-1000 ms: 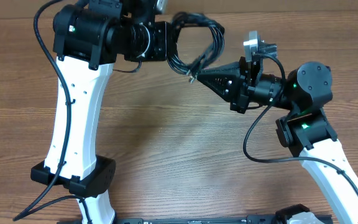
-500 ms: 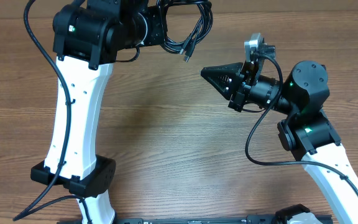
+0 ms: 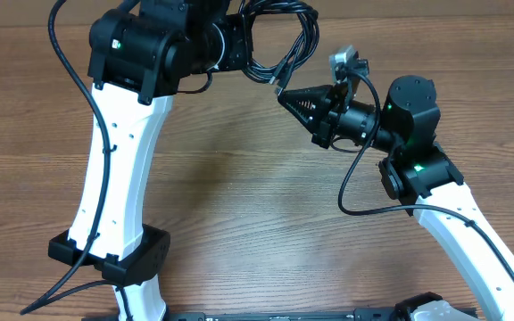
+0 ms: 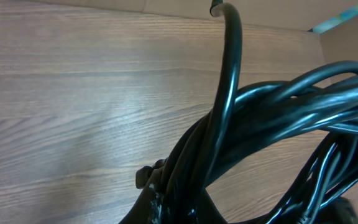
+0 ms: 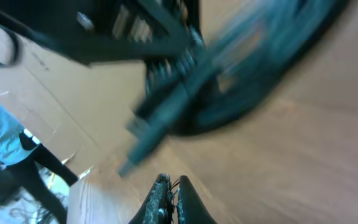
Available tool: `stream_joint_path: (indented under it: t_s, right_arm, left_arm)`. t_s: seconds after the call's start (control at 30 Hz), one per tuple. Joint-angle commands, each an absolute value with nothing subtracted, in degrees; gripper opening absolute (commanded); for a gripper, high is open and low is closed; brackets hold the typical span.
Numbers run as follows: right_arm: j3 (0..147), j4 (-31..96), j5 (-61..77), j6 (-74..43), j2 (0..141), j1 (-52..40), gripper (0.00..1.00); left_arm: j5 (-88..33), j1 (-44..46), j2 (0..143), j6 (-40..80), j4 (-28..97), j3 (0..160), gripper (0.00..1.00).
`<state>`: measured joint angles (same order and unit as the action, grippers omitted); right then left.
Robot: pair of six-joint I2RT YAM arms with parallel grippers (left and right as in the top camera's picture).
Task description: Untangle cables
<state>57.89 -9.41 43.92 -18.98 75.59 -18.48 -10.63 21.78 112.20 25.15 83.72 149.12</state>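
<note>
1. Left gripper (image 3: 244, 49), near the middle of the top edge in the overhead view: fingers hidden by the load. Its wrist view shows strands running down into the jaw area, so it is judged to be clamped on the bundle.
2. The cables (image 3: 286, 36): one wound coil of glossy black cords hanging from the left gripper, lifted clear of the table (image 3: 239, 205). The strands (image 4: 272, 118) lie overlapped and crossed. Two plug tips dangle at the coil's lower edge.
3. Right gripper (image 3: 284, 94), just beside and below the plug tips: fingers (image 5: 159, 193) pressed together and holding nothing. Its wrist view is blurred and shows the coil (image 5: 229, 81) close ahead. Whether the tips touch a plug cannot be told.
4. Progress, as a judgement: early stage. The bundle is raised and presented, but no cord has been separated or laid out. Left to do: seize a free end, draw it from the loops, repeat for each cord.
</note>
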Motion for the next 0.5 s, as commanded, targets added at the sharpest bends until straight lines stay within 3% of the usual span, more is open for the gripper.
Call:
stream_joint_path:
  t_s: [0.0,0.47]
  right_arm:
    - [59.3,-13.0,44.0,-21.5,75.0,-18.8,0.04]
    - [62.8,-17.5,43.3,-24.2,74.8,-19.8,0.04]
  left_arm:
    - [-10.3,22.0,111.5,25.7,83.9,149.4,0.04]
    - [-5.3,29.5,111.5,25.8,85.3,149.4,0.04]
